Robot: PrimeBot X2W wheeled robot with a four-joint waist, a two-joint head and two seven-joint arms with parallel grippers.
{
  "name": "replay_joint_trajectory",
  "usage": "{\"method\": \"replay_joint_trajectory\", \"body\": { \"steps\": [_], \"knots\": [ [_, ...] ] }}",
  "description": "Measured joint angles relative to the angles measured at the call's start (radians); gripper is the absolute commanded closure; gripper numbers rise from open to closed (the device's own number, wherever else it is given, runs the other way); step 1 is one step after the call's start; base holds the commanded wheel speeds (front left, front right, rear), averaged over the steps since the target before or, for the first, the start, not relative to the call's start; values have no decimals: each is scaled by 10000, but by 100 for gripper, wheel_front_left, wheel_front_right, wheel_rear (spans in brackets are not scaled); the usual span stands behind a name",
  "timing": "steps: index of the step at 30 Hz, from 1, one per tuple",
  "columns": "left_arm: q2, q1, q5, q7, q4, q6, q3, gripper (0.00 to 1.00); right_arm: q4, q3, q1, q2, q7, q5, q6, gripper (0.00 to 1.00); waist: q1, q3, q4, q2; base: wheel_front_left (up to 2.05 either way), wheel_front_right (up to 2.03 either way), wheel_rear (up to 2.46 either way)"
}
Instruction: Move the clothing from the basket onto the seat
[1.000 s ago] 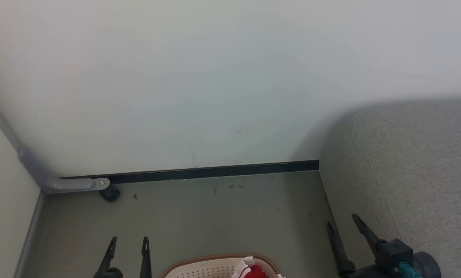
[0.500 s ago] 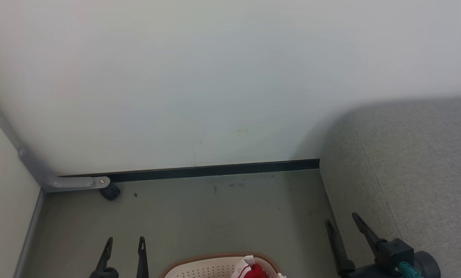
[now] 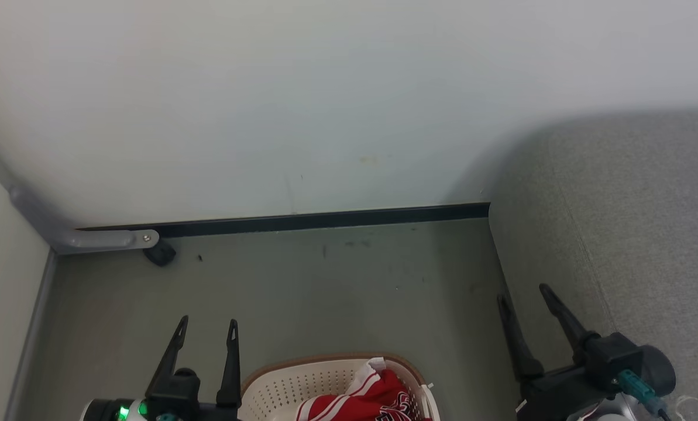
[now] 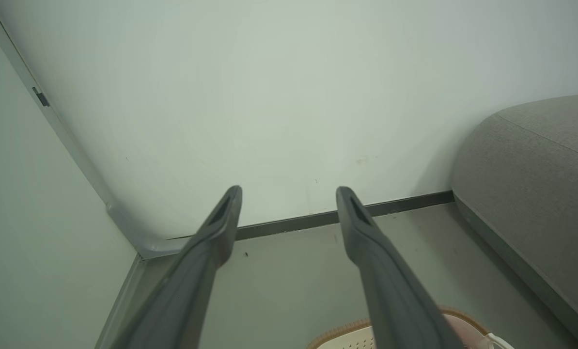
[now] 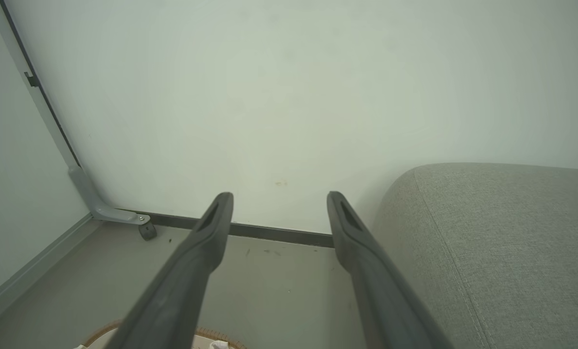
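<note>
Head view: the clothing [image 3: 360, 400] lies heaped in the basket [image 3: 278, 386]. The left gripper [image 3: 208, 320] stands just left of the basket, and the right gripper [image 3: 523, 292] farther right, against the seat [image 3: 647, 234]. Both have their fingers apart, holding nothing.
Left wrist view: the basket's rim sits beneath the right finger [image 4: 390, 291].
Right wrist view: a dark caster [image 5: 147, 231] stands beyond the basket.

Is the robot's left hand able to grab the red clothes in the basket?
Probably yes. The left gripper is open, just beside the basket, whose top is uncovered, and nothing lies between it and the red clothes.
</note>
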Motion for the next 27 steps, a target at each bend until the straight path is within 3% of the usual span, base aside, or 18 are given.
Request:
{"method": "replay_joint_trajectory", "body": {
  "steps": [27],
  "knots": [
    [-104,-2985,1252,713,1929,-1264,-2217,0,-1442,-1110,-3376,-548,-73,-171,119,0,2,3877,-307,1,0,0,0]
  ]
}}
